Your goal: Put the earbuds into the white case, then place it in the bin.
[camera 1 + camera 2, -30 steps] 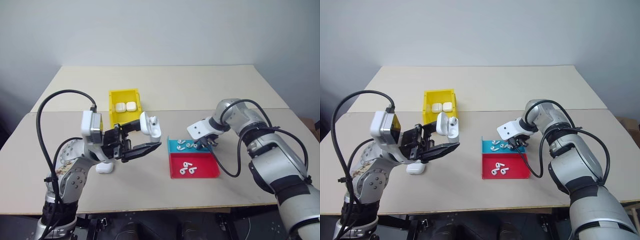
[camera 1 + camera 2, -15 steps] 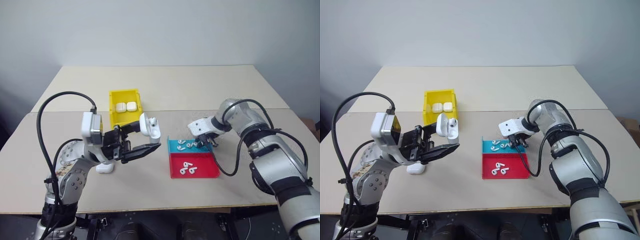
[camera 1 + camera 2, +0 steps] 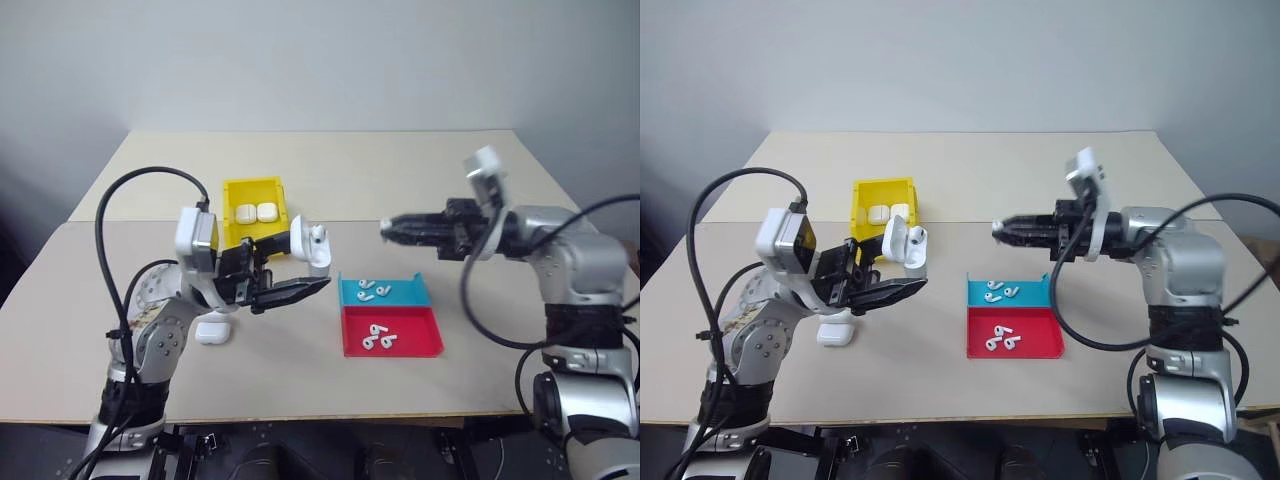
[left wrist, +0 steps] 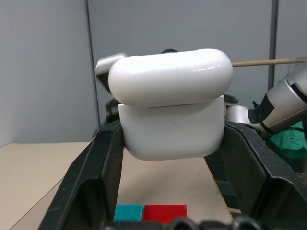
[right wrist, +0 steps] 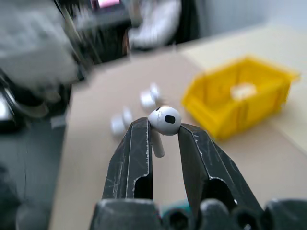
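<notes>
Right gripper lifted off teal tray, swung level toward left gripper; now pinching earbud by head between fingertips, stem hanging in gap
Earbud light, glossy, slippery: slips easily
Left fingers clamp white case by base sides, lid up
Bin beyond left fingers

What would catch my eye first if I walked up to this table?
Probably the two arms raised over the table, facing each other. The left gripper clamps an open white case with an earbud already seated in it, while the right gripper pinches another tiny earbud. Below sits a teal and red tray holding loose earbuds, and behind is the yellow bin.
</notes>
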